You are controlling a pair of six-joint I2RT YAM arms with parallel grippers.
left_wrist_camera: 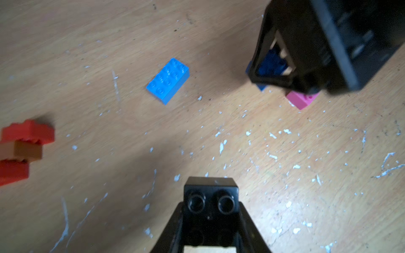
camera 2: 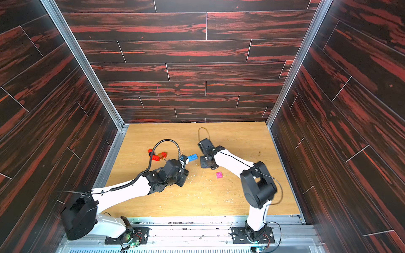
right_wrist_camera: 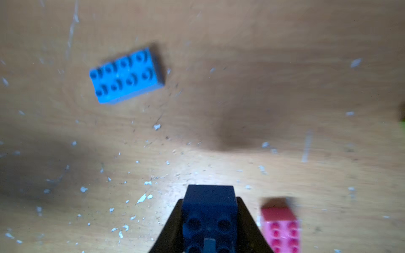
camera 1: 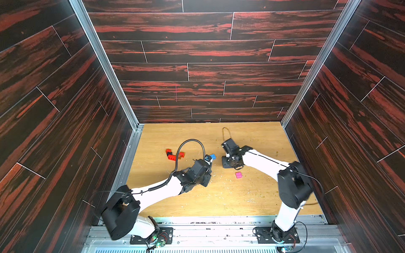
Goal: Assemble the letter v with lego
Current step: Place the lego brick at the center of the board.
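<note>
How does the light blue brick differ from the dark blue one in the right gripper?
The light blue brick is long, with eight studs; the dark blue brick is short, four showing. The light blue brick lies loose on the table; the dark blue brick is clamped in the right gripper. Both are studded.

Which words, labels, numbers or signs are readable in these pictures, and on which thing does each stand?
No text can be read anywhere.
Any marks on the studs of the light blue brick are too blurred to read.
The black brick, the dark blue brick and the pink brick show no print.
</note>
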